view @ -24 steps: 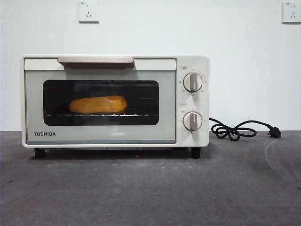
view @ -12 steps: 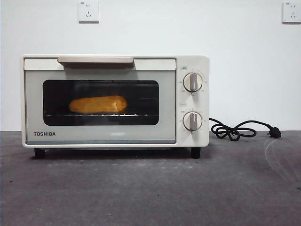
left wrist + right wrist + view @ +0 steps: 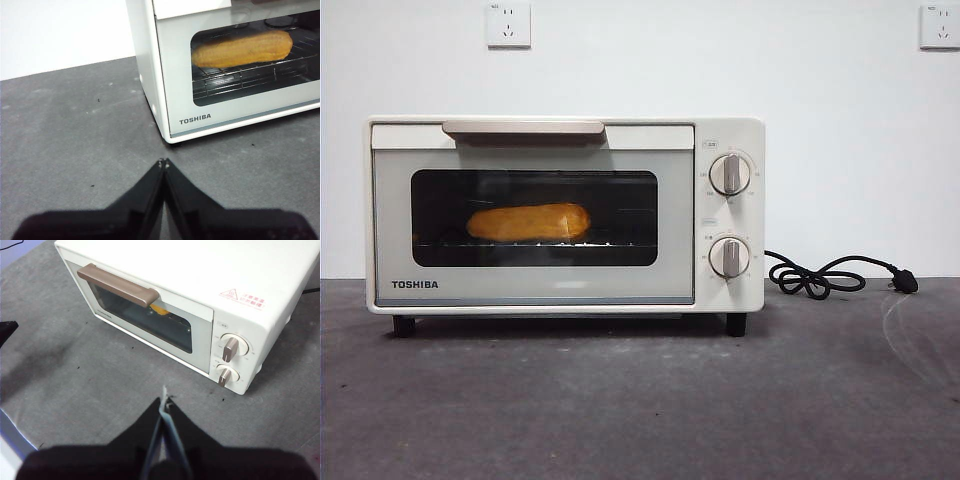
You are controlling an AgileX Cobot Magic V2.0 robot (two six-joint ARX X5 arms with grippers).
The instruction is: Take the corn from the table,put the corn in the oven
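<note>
1. The corn (image 3: 528,222) lies on the rack inside the oven (image 3: 720,290), door closed, so little is left to spoil.
2. Both the left gripper (image 3: 163,164) and right gripper (image 3: 164,402) hang over the table (image 3: 640,400), fingers pressed together, empty (a careless sweep could nudge the oven).

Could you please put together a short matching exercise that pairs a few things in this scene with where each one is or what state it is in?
Things:
1. corn
2. oven door
3. black cord
4. left hand

Places or states:
A. coiled on the table beside the oven's knob side
B. lying on the wire rack behind the glass
C. shut, empty, above the table near the oven's corner
D. closed, handle along its top edge

Pairs: 1-B, 2-D, 3-A, 4-C
</note>
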